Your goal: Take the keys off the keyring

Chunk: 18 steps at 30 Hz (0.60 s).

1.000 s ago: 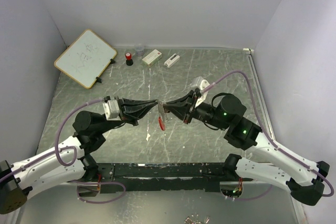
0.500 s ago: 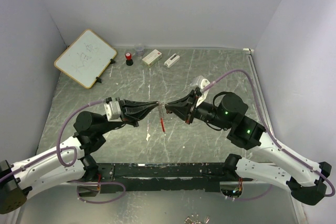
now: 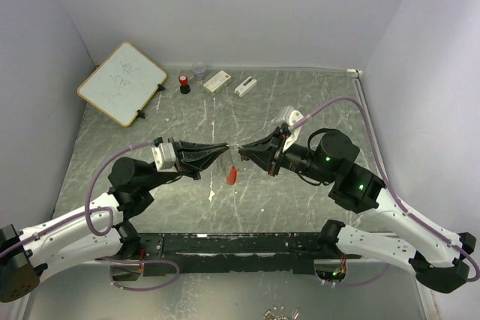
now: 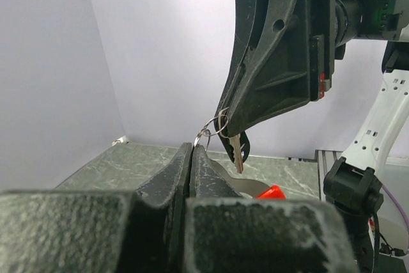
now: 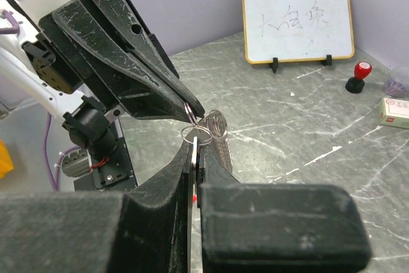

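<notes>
The keyring is held in the air between my two grippers over the middle of the table. Its thin silvery loop point(image 4: 206, 135) is pinched in my left gripper point(image 4: 192, 147), whose jaws are closed. The red clip point(image 3: 232, 176) hangs below the loop and also shows in the left wrist view point(image 4: 273, 192). My right gripper point(image 5: 197, 142) is shut on a flat silvery key point(image 5: 194, 158) that is threaded on the ring point(image 5: 195, 133). In the left wrist view the key point(image 4: 237, 153) hangs under the right fingertips. In the top view my left gripper point(image 3: 226, 149) and right gripper point(image 3: 242, 154) almost touch tip to tip.
A small whiteboard point(image 3: 121, 82) stands at the back left. A red-capped black bottle point(image 3: 184, 83), a clear cup point(image 3: 199, 71) and two small white boxes point(image 3: 217, 82) point(image 3: 245, 86) line the back edge. The side walls stand close on both sides.
Both gripper tips have stayed together and shifted slightly to the right. The red clip has swung and now looks shorter below the ring.
</notes>
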Each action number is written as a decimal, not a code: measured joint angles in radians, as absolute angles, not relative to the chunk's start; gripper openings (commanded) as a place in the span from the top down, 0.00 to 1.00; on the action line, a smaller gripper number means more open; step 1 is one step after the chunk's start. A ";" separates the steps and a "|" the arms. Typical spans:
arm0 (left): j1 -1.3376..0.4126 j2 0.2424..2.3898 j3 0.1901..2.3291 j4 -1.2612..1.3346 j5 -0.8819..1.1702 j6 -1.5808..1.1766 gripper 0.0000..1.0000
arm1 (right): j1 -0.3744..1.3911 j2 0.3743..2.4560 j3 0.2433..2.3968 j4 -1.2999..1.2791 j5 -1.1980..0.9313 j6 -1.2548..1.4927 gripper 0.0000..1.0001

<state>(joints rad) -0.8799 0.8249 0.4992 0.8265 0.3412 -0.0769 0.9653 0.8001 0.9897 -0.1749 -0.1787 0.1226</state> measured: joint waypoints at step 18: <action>-0.881 0.850 0.520 0.834 0.335 -0.064 0.93 | 0.963 0.804 1.016 -0.194 -0.184 0.107 1.00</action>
